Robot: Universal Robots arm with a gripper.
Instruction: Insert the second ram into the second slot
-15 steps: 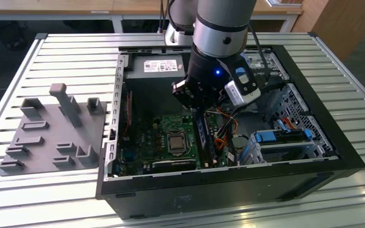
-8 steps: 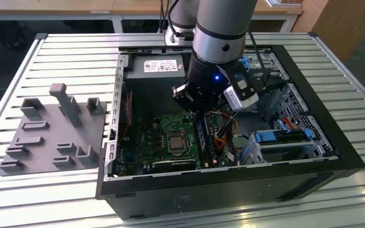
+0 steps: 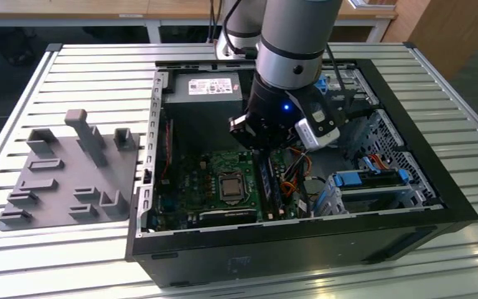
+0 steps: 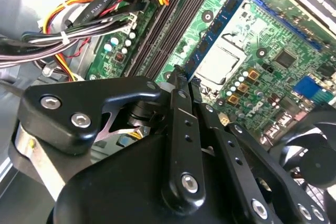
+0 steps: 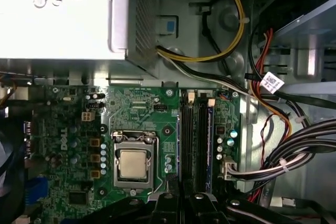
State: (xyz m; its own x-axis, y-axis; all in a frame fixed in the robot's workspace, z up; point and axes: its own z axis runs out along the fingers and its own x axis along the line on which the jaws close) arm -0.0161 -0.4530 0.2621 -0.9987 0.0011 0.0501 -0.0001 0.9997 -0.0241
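The second ram is a thin blue stick with dark chips. It stands on edge along the memory slot closest to the CPU socket. Dark empty slots run beside it. My gripper is directly over the stick's middle, its black fingers drawn together. Whether the tips pinch the stick or only rest on it is hidden. In the exterior view the gripper hangs low inside the open computer case, with the stick just below it. In the first wrist view the gripper lines up with the slots.
A power supply sits at the back of the case. Cable bundles run beside the slots. A drive cage with blue latches stands on the exterior view's right. A grey parts fixture lies on the slatted table outside the case.
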